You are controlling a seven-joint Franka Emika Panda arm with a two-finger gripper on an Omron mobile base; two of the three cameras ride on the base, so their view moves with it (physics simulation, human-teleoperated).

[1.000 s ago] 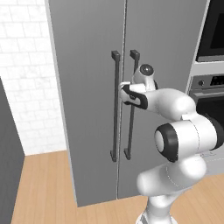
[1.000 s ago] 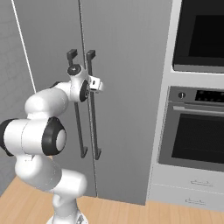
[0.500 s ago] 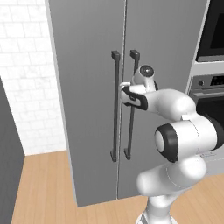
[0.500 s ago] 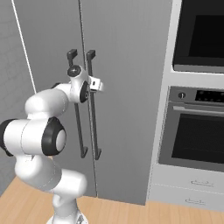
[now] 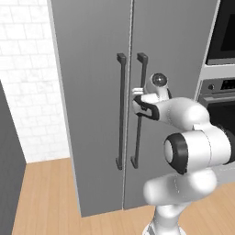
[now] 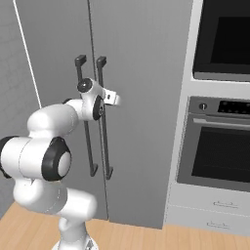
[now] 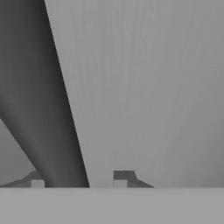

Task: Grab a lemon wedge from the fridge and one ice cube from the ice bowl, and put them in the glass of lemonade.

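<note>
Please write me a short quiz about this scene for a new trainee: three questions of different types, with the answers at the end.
1. True or false: both doors of the fridge are closed.
2. Which bar stands between the fingertips of the gripper? A) the left door's handle B) the right door's handle C) a drawer's handle
3. Fill in: the appliance built into the wall to the right of the fridge is an ____.

Key: 1 false; 2 B; 3 oven.

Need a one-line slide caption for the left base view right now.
White arm holds its gripper at the right handle of the barely open grey fridge.
</note>
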